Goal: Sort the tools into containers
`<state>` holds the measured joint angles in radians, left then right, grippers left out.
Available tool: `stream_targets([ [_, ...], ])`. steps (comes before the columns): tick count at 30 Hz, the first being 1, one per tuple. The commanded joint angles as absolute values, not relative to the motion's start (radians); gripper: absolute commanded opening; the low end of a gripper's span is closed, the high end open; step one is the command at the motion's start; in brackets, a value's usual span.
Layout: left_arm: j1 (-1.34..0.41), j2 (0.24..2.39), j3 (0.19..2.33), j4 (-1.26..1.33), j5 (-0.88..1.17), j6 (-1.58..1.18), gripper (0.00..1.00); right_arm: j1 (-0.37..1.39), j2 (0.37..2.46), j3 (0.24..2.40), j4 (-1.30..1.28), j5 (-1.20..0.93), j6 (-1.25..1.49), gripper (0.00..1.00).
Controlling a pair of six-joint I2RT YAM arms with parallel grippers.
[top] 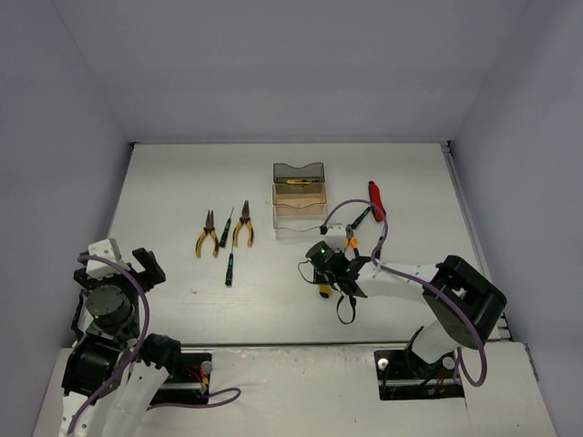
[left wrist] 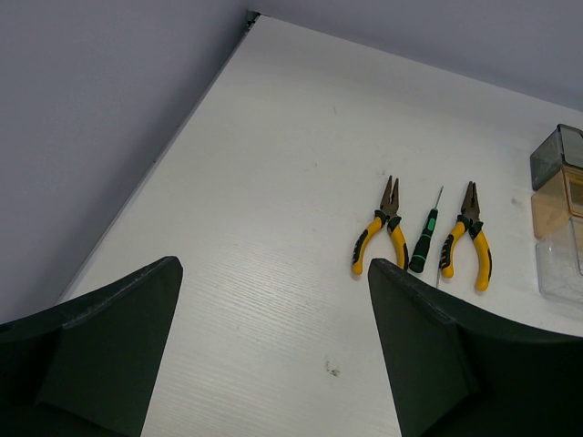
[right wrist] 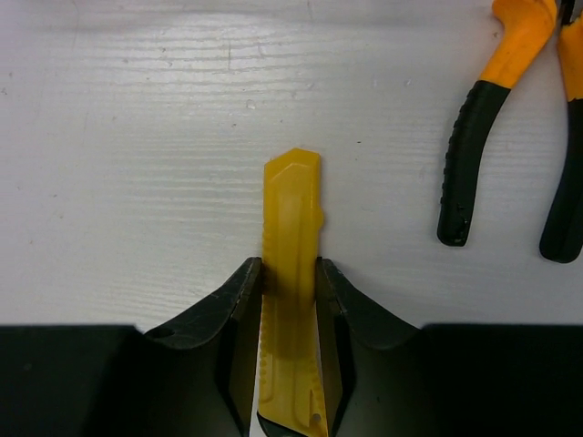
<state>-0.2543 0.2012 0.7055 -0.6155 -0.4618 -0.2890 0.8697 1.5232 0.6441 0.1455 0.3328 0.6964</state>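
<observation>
Yellow utility knife [right wrist: 291, 200]: we are clamping it in the right gripper [right wrist: 290, 278].
Left gripper [left wrist: 273, 271] gaping; pliers [top: 208, 235], screwdrivers [top: 230, 268], cutter [top: 375, 200] lying unsorted.

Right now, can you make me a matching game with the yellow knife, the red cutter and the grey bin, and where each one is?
Things:
1. yellow knife
2. red cutter
3. grey bin

Places:
A. far end of the row of bins
B. between the right fingers
C. on the table, right of the bins

Pairs: 1-B, 2-C, 3-A
</observation>
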Motion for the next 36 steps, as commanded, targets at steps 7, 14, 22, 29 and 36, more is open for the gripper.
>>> stream_targets([
  [7,-0.256,0.225,0.722,-0.563,-0.463,-0.287,0.81,0.956,1.43,0.776,0.097,0.242,0.443,0.0],
  [14,-0.256,0.214,0.722,-0.563,-0.464,-0.285,0.81,0.941,1.381,0.983,0.084,0.218,-0.06,0.0],
  [22,-0.258,0.22,0.72,-0.563,-0.451,-0.284,0.81,0.68,1.545,1.237,0.066,-0.044,-0.679,0.0],
  [29,-0.258,0.253,0.721,-0.563,-0.451,-0.282,0.81,0.565,1.772,1.503,0.061,-0.168,-1.035,0.0],
  [36,-0.258,0.273,0.718,-0.561,-0.456,-0.281,0.81,0.532,1.99,1.683,0.051,-0.175,-1.168,0.0],
])
